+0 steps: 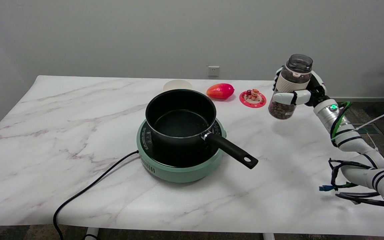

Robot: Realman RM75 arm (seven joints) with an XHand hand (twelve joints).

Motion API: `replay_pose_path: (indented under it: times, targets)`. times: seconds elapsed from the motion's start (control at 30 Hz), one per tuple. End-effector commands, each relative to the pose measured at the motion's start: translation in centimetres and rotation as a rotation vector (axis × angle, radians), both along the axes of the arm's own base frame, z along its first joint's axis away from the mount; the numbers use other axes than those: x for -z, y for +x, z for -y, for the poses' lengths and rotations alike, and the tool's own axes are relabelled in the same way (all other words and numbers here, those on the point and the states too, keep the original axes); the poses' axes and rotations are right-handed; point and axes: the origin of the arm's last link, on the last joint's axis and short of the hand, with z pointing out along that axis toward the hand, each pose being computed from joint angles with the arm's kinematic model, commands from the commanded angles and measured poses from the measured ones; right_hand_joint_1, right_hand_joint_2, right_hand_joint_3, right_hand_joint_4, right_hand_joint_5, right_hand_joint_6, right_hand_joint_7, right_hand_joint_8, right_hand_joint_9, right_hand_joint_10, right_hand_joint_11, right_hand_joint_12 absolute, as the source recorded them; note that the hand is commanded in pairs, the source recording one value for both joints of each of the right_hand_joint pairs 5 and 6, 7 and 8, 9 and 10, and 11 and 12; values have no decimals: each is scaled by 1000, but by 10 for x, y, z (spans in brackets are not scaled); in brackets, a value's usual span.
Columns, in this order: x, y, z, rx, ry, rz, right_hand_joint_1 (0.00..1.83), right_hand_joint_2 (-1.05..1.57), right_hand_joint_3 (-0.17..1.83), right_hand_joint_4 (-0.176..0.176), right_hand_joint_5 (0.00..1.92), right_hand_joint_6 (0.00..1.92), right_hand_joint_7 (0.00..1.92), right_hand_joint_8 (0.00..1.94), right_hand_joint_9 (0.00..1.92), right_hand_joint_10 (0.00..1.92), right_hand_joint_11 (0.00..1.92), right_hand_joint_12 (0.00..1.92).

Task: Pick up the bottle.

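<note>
Right hand [300,93] gripping bottle [289,87] above marble table [45,133], black pot [180,116] on green cooker [178,166]

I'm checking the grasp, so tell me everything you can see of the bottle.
The bottle is a clear jar-like container with a wide dark top and a pale band around its upper body. Its lower part holds small brown pieces. It stands nearly upright, slightly tilted, lifted off the marble table with its shadow below. The right hand holds it, fingers wrapped around its middle. It hangs right of the pot and the red coaster; nothing else touches it.
</note>
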Motion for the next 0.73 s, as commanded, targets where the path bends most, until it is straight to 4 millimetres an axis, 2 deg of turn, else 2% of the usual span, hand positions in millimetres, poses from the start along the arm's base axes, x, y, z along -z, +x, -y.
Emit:
replay_pose_path:
  times: [0.03, 0.43, 0.73]
  targets:
    - [53, 67, 41, -77, 165, -127, 1472, 1159, 407, 0, 1920, 1920, 1861, 1861, 1468, 1468, 1228, 1228]
    - [105, 105, 58, -103, 262, -198, 1464, 1180, 390, 0, 1920, 1920, 1878, 1878, 1470, 1470, 1226, 1226]
    - [125, 134, 66, -59, 260, -491, 1468, 1183, 381, 0, 1920, 1920, 1881, 1881, 1464, 1464, 1219, 1219]
